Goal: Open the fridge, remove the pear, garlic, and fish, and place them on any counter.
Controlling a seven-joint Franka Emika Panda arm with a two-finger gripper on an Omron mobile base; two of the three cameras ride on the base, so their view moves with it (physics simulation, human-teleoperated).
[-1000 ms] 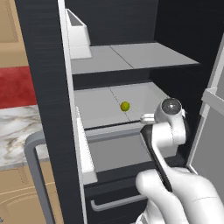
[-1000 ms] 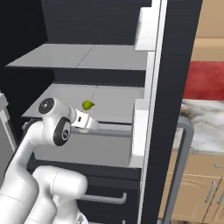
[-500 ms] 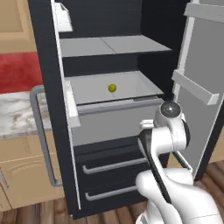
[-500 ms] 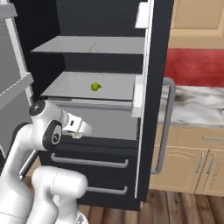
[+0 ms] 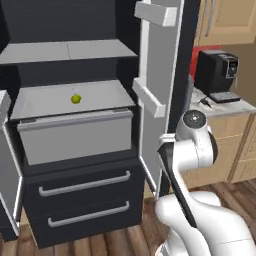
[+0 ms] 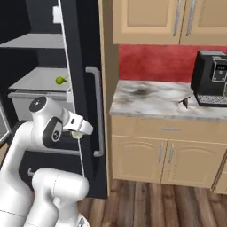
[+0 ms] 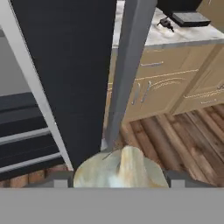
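Garlic [image 7: 120, 168], an off-white lumpy bulb, sits between the two fingers of the gripper [image 7: 119, 179] at the bottom centre of the hand view; the fingers are closed on it, one dark tip on each side. In the right base view the same bulb shows pale at the end of the gripper [image 6: 76, 131], at middle left of the frame, just beside the edge of the open fridge door.

The fridge [image 5: 75, 210] stands open. In the left base view its right door [image 5: 160, 100] stands edge-on through the centre of the frame, with white door bins on its inner side, and the arm is on the right of this door, near its lower part. The pear [image 5: 75, 98] lies on the grey shelf at upper left of that frame, well apart from the gripper, with bare shelf around it.

The counter [image 6: 150, 99] fills the middle right of the right base view. A black coffee machine [image 6: 212, 77] stands at its far right end, and the marble between the fridge side and the machine is bare but for a small dark object close to the machine, so open room is there. The long door handle [image 6: 98, 111] rises between the gripper and the counter edge.

Compared with half a second ago, both base views have turned to the right: the counter and coffee machine are now in sight, and the fridge inside has moved to the left part of the frames.
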